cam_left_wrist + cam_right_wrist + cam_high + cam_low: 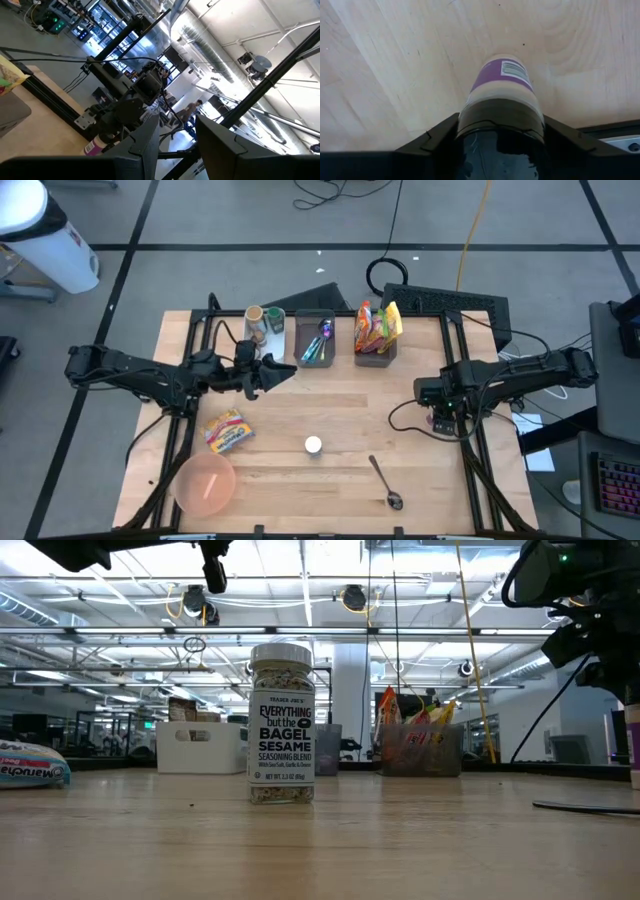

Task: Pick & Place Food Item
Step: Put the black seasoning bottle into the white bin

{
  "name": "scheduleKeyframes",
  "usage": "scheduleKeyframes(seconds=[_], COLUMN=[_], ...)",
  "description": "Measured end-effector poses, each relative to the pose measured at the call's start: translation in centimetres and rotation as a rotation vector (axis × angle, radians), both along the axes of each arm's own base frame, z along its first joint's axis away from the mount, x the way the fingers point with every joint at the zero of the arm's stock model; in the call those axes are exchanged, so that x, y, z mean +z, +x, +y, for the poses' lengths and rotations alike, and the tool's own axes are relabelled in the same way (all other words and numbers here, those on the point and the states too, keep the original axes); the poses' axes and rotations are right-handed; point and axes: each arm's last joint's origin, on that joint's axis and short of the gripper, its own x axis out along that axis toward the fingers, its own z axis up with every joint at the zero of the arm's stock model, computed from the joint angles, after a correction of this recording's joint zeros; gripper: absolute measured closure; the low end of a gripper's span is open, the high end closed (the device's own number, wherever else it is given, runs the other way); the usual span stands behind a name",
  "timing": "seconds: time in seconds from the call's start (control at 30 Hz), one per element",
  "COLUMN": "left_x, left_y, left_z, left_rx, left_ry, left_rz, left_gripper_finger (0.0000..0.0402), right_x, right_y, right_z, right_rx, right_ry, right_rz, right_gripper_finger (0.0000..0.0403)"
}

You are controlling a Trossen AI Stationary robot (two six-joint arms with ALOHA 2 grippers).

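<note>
a: from above, what lies on the pale wooden worktop (300,415)?

b: a small upright seasoning jar with a white lid (313,445) near the middle, a yellow and pink snack packet (227,431) to its left, a translucent pink plastic bowl (205,484) at the near left corner, and a metal spoon (383,482) to the jar's right. along the far edge stand a grey bin of utensils (316,338) and a grey bin of bright snack bags (376,336).

a: and the arms?

b: the left tool (272,374) hangs over the worktop's left half, just before the far bins. the right tool (441,416) sits low at the right edge.

a: the table-level view?

b: the seasoning jar (281,724) stands upright, alone, its label reading everything but the bagel sesame. the packet's end (32,764) shows at the left edge and the snack bin (418,744) behind.

a: the left wrist view?

b: the left tool (177,145) has its two dark fingers (145,145) partly apart with nothing between them; it looks out toward the other arm and the room.

a: the right wrist view?

b: the right tool (499,131) straddles a round bottle with a purple label and a tan band (501,92), which stands upright on the wood. the fingers (437,135) flank its dark end closely, but i cannot tell whether they are pinching it.
</note>
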Motion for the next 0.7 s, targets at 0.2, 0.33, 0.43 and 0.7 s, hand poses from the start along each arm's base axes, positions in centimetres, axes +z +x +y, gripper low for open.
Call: scheduleKeyframes(seconds=[0.2, 0.33, 0.43, 0.7], left_x=[0.0, 0.0, 0.0, 0.0], left_y=[0.0, 0.0, 0.0, 0.3], left_z=[0.0, 0.0, 0.1, 0.1], left_rx=[0.0, 0.011, 0.033, 0.05], left_ry=[0.001, 0.004, -0.001, 0.065], left_rz=[0.0, 0.0, 0.001, 0.065], left_gripper_finger=[0.0268, 0.0268, 0.0268, 0.0268], right_x=[0.0, 0.0, 0.1, 2.1], right_y=[0.0, 0.0, 0.0, 0.8], right_z=[0.0, 0.1, 0.2, 0.3], right_rx=[-0.007, -0.012, -0.023, -0.032], right_ry=[0.0, 0.02, 0.056, 0.107], right_rz=[0.005, 0.007, 0.012, -0.064], right_gripper_finger=[0.02, 0.02, 0.02, 0.02])
